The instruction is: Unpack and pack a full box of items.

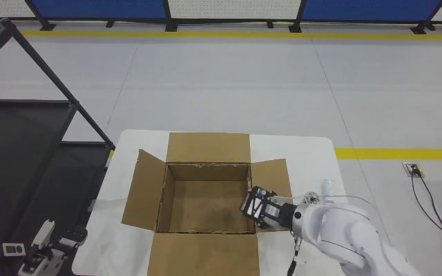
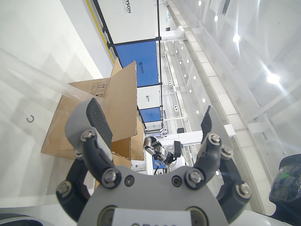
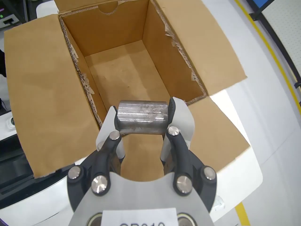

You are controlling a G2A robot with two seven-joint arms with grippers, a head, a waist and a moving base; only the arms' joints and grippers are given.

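Short, scuffed grey metal cylinder (image 3: 141, 117) in R claw (image 3: 144, 113)

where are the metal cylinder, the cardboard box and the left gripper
metal cylinder (image 3: 142, 116), right wrist view, middle of its curved side
cardboard box (image 3: 162, 52), right wrist view, a bare inner wall
left gripper (image 2: 150, 109), left wrist view, midway between its open fingertips
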